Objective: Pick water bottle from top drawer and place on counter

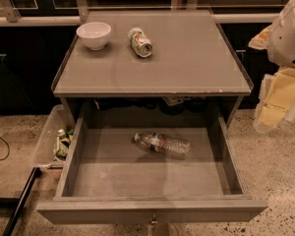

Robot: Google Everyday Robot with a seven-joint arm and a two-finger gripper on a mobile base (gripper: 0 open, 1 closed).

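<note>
The water bottle (162,144) lies on its side in the open top drawer (132,178), near the drawer's back middle, with its white cap pointing left. The drawer is pulled out toward me, and its small knob (152,221) shows on the front panel. The counter (187,58) is the grey glossy tabletop above the drawer. My gripper (278,100) hangs at the right edge of the camera view, beside the counter's right front corner. It is above and to the right of the drawer, well apart from the bottle, and holds nothing.
A white bowl (94,35) stands at the counter's back left. A green-and-white can (140,42) lies on its side beside it. A clear plastic bin (48,132) with scraps sits on the floor left of the drawer. Speckled floor surrounds the cabinet.
</note>
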